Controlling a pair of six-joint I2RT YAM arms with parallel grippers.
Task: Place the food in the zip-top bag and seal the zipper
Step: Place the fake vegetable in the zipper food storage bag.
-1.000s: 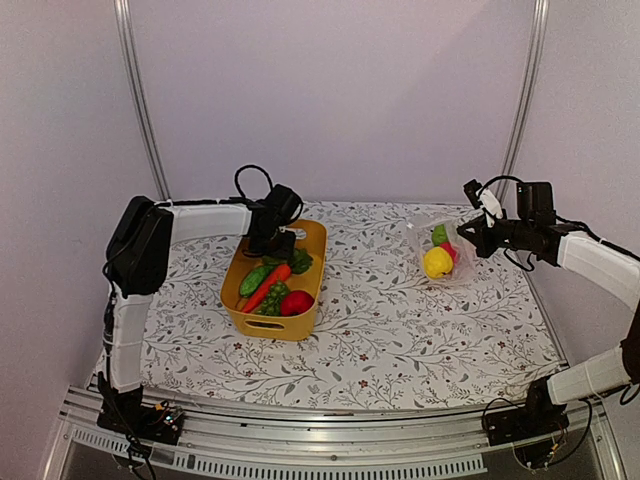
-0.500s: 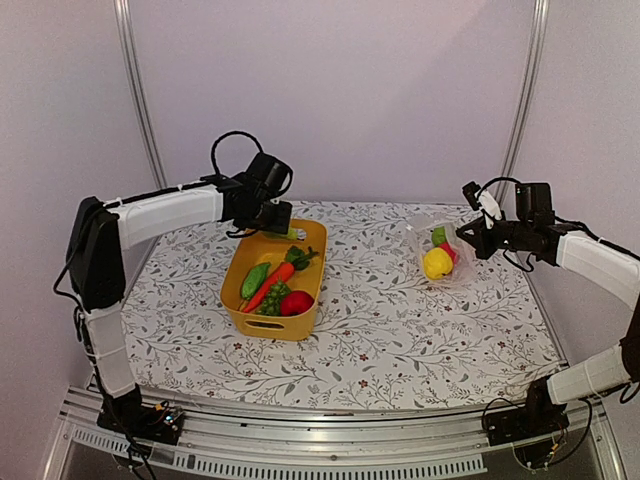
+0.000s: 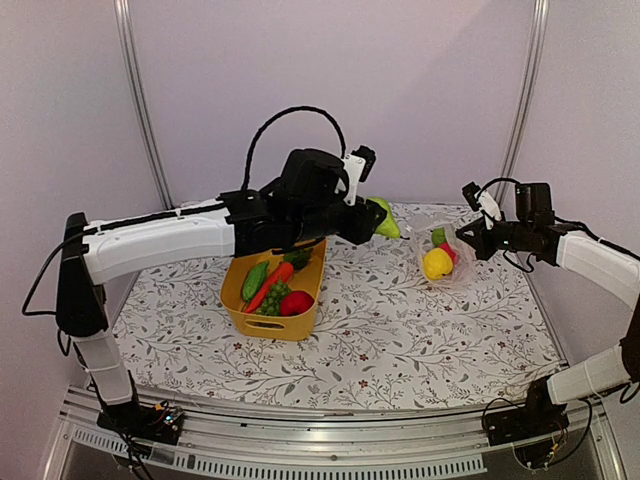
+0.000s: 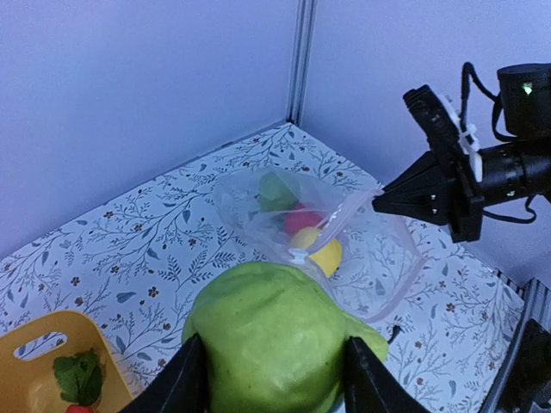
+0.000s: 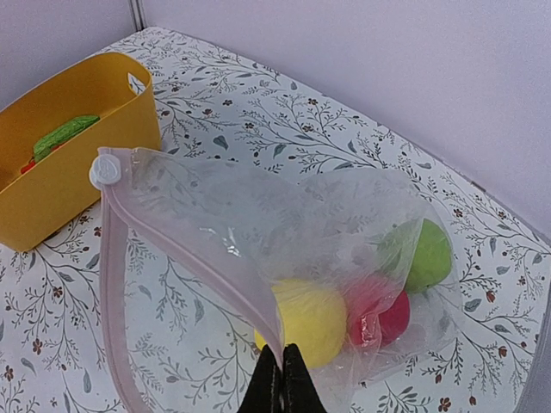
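Tabletop [image 3: 400, 340] in a sprigged floral cover, spanning the whole scene. Reaching across it from the left, left arm [image 3: 170, 235], stretched high over the yellow tub [image 3: 290, 325] toward the right. Between the fingers [image 4: 191, 383] of left gripper [image 4: 275, 379]: green toy pear [image 4: 267, 331], clamped on both sides, held in the air, near the mouth of the zip-top bag [image 3: 440, 250] but outside it. In the tub, on the table left of centre: orange carrot [image 3: 268, 285], green cucumber [image 3: 254, 278], bumpy dark green piece [image 3: 272, 298], red fruit [image 3: 297, 302], leafy greens [image 3: 298, 260] at the far end. Bag at the far right of the table, mouth gaping toward the tub. Pinched tight on that mouth edge, no gap between the fingertips: right gripper [image 5: 281, 379]. Inside the bag: yellow piece [image 5: 310, 318], small red piece [image 5: 383, 318] beside it, green ball [image 5: 426, 254] at the bottom. Along the mouth, pale pink zipper [image 5: 112, 284], unsealed, with its small round slider [image 5: 105, 170] at the end nearest the tub.
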